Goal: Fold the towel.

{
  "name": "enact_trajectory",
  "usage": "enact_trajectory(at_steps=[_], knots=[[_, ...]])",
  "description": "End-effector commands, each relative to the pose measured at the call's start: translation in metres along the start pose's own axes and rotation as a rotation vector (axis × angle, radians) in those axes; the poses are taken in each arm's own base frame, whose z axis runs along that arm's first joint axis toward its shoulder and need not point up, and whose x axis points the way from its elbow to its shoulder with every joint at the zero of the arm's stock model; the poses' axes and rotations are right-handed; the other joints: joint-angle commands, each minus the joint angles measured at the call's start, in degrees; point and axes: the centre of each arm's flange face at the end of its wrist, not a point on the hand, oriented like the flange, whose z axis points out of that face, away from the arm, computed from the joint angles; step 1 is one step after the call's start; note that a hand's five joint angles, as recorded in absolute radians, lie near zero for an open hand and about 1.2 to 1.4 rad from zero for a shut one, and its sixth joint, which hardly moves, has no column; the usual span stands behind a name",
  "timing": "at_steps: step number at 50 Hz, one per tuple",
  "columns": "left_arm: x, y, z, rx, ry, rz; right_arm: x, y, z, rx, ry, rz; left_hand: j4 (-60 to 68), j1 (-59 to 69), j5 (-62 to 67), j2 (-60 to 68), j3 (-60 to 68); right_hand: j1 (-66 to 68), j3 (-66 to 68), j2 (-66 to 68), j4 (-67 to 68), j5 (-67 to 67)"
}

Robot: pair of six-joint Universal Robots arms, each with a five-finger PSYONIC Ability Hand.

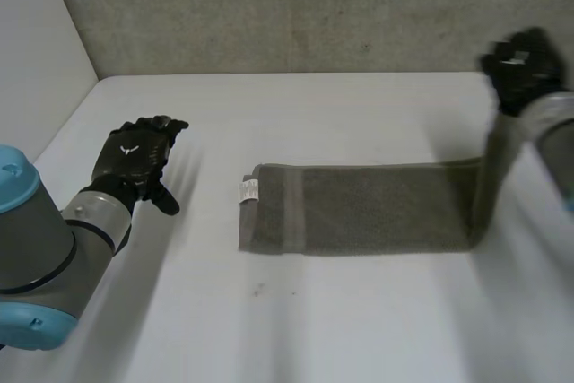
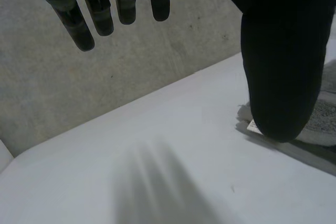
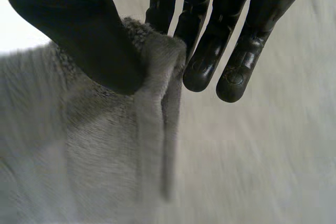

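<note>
A grey-green towel (image 1: 368, 208) lies in a long folded strip across the middle of the white table (image 1: 296, 329), a white label at its left end. Its right end rises off the table to my right hand (image 1: 523, 67), which is raised at the far right. In the right wrist view the thumb (image 3: 79, 30) pinches the towel's edge (image 3: 157, 56) against the fingers (image 3: 205, 61). My left hand (image 1: 136, 157) hovers open over bare table left of the towel, fingers (image 2: 84, 14) straight. The towel's left end (image 2: 325, 114) lies just past its thumb (image 2: 283, 61).
A grey wall (image 1: 296, 6) runs along the table's far edge and a white wall (image 1: 36, 51) closes the left side. Bare table lies in front of the towel and around my left hand.
</note>
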Motion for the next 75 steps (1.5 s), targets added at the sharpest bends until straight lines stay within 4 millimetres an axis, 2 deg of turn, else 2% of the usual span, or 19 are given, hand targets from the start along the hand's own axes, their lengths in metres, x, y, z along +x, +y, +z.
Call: enact_trajectory(at_steps=[1,6,11,15,16,17,19,21,26,29,32,35,46,55,65,67,68,70,75], knots=[[0.004,-0.004,-0.002,0.015,0.011,0.001,-0.108,-0.097,-0.039,0.3,-0.246,0.02,0.36,-0.2,-1.68,0.51,0.45,19.8,11.8,12.8,11.45,17.42],[0.006,-0.005,-0.002,0.019,0.017,0.003,-0.201,-0.117,-0.092,0.387,-0.521,0.025,0.36,-0.2,-1.68,0.51,0.45,19.8,11.8,12.8,11.45,17.42],[0.009,-0.007,-0.002,0.026,0.026,0.005,-0.236,-0.109,-0.113,0.37,-0.625,0.02,0.36,-0.2,-1.68,0.51,0.45,19.8,11.8,12.8,11.45,17.42],[0.013,-0.01,0.0,0.04,0.039,0.008,-0.241,-0.106,-0.116,0.361,-0.641,0.021,0.57,0.01,-1.46,0.72,0.67,19.8,11.8,12.8,11.45,17.42],[0.015,-0.013,0.002,0.051,0.045,0.01,-0.239,-0.106,-0.116,0.359,-0.638,0.027,0.57,0.01,-1.46,0.72,0.67,-0.63,-8.62,-7.63,-8.98,-3.01],[0.015,-0.013,0.002,0.051,0.045,0.01,-0.239,-0.106,-0.116,0.359,-0.638,0.027,0.57,0.01,-1.46,0.72,0.67,-0.83,-8.82,-7.83,-9.18,-3.21],[0.021,-0.015,0.007,0.065,0.062,0.007,-0.227,-0.109,-0.112,0.349,-0.608,0.046,1.41,0.85,-0.63,1.55,1.5,-49.56,-57.56,-56.56,-57.91,-51.95],[0.026,-0.015,0.01,0.07,0.075,0.009,-0.216,-0.115,-0.113,0.35,-0.593,0.078,1.75,1.18,-0.29,1.89,1.84,-50.2,-58.2,-57.2,-58.55,-52.58],[0.048,-0.019,0.018,0.097,0.131,0.008,-0.17,-0.102,-0.096,0.249,-0.516,0.28,3.27,2.7,1.23,3.41,3.36,-50.2,-58.2,-57.2,-58.55,-52.58],[0.073,-0.023,0.027,0.129,0.192,0.01,-0.123,-0.076,-0.087,0.114,-0.444,0.535,3.77,3.21,1.74,3.92,3.86,-50.2,-58.2,-57.2,-58.55,-52.58],[0.084,-0.022,0.029,0.134,0.217,0.007,-0.109,-0.052,-0.088,0.002,-0.431,0.639,3.77,3.21,1.74,3.92,3.86,-50.2,-58.2,-57.2,-58.55,-52.58],[0.109,-0.01,0.033,0.119,0.277,-0.023,-0.104,-0.023,-0.093,-0.123,-0.427,0.66,4.1,3.54,2.07,4.25,4.2,-50.2,-58.2,-57.2,-58.55,-52.58],[0.132,0.035,0.035,0.016,0.321,-0.013,-0.103,0.036,-0.11,-0.276,-0.446,0.577,5.62,5.06,3.59,5.77,5.71,-39.69,-47.68,-46.69,-48.04,-42.07],[0.125,0.054,0.034,-0.044,0.248,0.002,-0.106,0.054,-0.096,-0.248,-0.416,0.488,5.62,5.06,3.59,5.77,5.71,19.8,11.8,12.8,11.45,17.41],[0.115,0.039,0.015,-0.036,0.21,0.019,-0.083,0.009,-0.069,-0.059,-0.345,0.434,4.95,4.38,2.91,5.09,5.04,19.8,11.8,12.8,11.45,17.42],[0.113,0.027,0.008,-0.014,0.208,0.012,-0.1,-0.045,-0.072,0.092,-0.411,0.41,4.61,4.05,2.58,4.76,4.7,19.8,11.8,12.8,11.45,17.42],[0.113,0.027,0.008,-0.013,0.208,0.012,-0.1,-0.046,-0.072,0.093,-0.412,0.41,4.61,4.05,2.58,4.76,4.7,19.8,11.8,12.8,11.45,17.42],[0.108,0.011,0.001,0.021,0.199,0.008,-0.126,-0.089,-0.082,0.21,-0.486,0.396,4.44,3.88,2.41,4.59,4.53,19.8,11.8,12.8,11.45,17.42],[0.088,-0.005,-0.005,0.046,0.125,-0.002,-0.167,-0.124,-0.101,0.298,-0.6,0.386,4.44,3.88,2.41,4.59,4.53,19.8,11.8,12.8,11.45,17.42]])
